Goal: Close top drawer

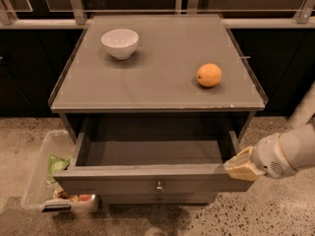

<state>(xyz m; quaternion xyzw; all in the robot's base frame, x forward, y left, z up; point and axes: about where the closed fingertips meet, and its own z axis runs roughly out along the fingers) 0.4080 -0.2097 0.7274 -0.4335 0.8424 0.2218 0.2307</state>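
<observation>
The top drawer [147,178] of the grey cabinet is pulled out wide, and its shallow box [152,152] holds nothing. Its long flat front panel carries a small round metal knob [159,186] at the centre. My gripper [239,166] comes in from the right on a white arm [288,154]. Its tan tip lies against the right end of the drawer front, at the top corner. A second knob [158,198] of a lower drawer front shows just below.
On the grey cabinet top [162,77] stand a white bowl [120,43] at the back left and an orange [209,74] at the right. A clear plastic bin [49,173] with litter sits on the speckled floor at the drawer's left. Dark cabinets line the back.
</observation>
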